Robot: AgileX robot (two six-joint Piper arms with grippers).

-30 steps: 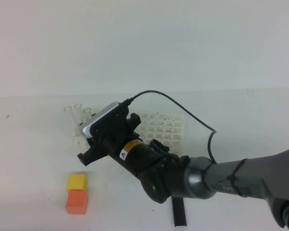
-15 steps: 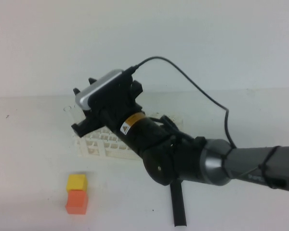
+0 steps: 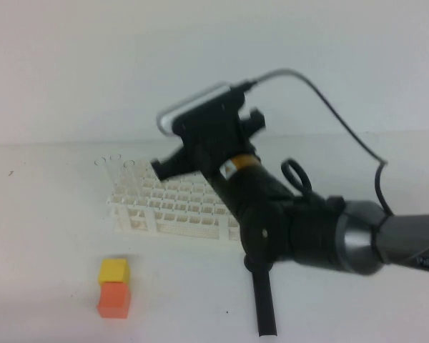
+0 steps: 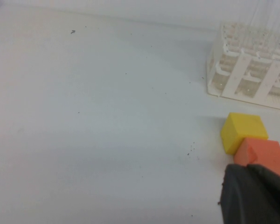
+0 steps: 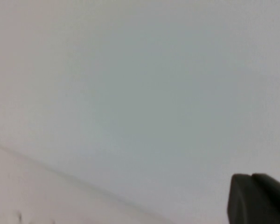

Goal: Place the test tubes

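- Left pincer hangs just beside the orange block; whether it is open or closed cannot be told.
- Test tubes stand at the left end of the white rack on the tabletop.
- Right pincer is raised above the rack; its grip cannot be told either.

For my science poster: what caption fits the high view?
Right gripper high above the white rack, test tubes at its far-left corner; left gripper off-camera by the orange cube.

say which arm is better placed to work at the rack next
Right, probably: the right gripper hangs just above the rack, near the tubes. The left gripper sits low by the orange cube, apart from the rack.
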